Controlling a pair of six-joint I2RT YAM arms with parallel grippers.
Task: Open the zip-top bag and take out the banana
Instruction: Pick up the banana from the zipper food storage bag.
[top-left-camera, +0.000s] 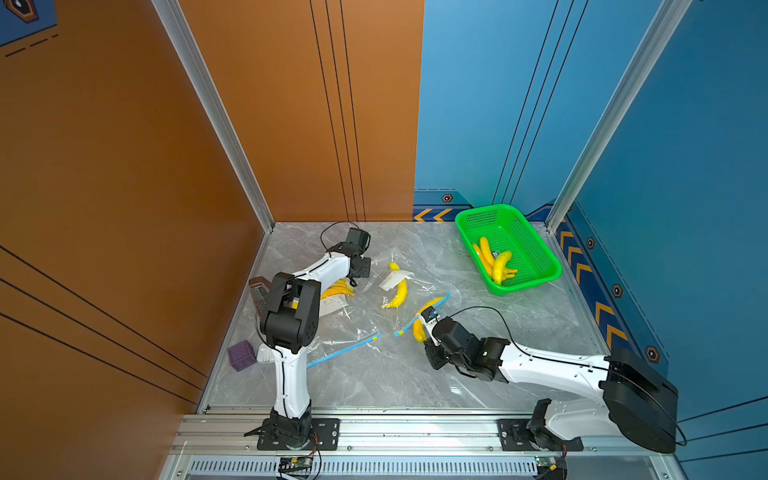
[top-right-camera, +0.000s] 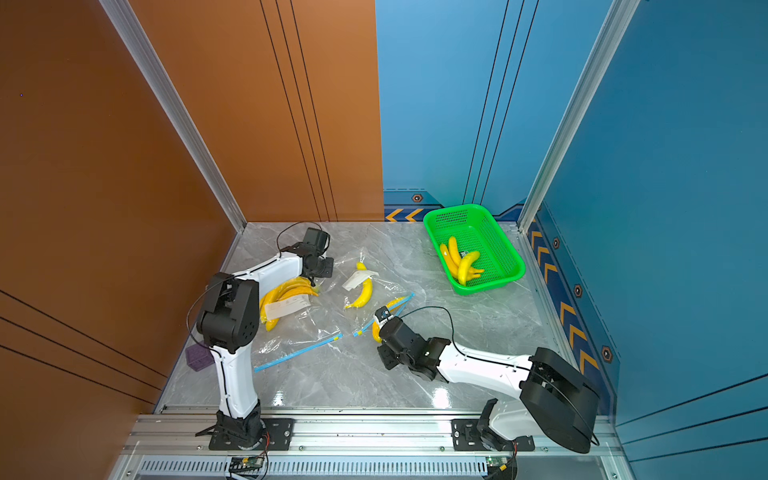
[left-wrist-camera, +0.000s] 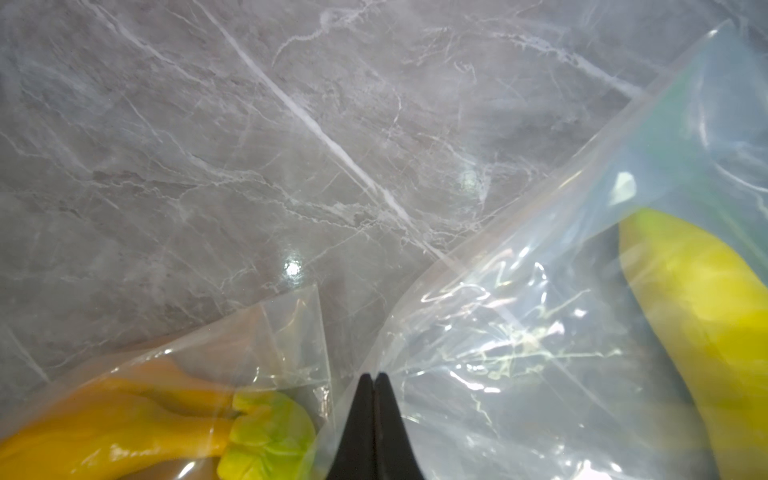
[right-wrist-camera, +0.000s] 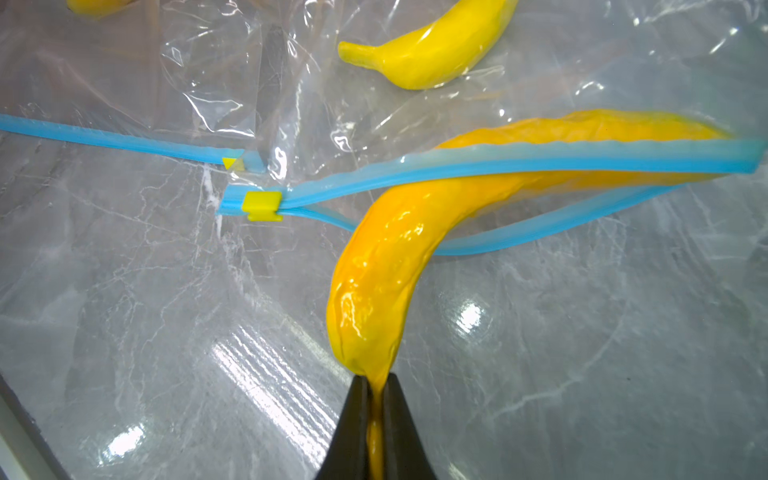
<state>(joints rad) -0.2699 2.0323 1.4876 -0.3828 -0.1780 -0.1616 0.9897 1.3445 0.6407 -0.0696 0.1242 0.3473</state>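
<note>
My right gripper pinches the tip of the banana; my left gripper is clenched on the zip-top bag. A green basket sits at two o'clock on the grey marble tabletop, with an orange wall and a blue wall around it.

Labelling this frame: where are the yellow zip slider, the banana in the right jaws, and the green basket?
yellow zip slider (right-wrist-camera: 262, 205), right wrist view, top face.
banana (right-wrist-camera: 386, 266), right wrist view, bent middle.
green basket (top-left-camera: 536, 249), a top view, mesh side wall.

Orange-yellow banana, clear zip-top bag with blue zip strip and yellow slider; green mesh basket; grey white-veined marble bench; purple block, possibly gridded.
</note>
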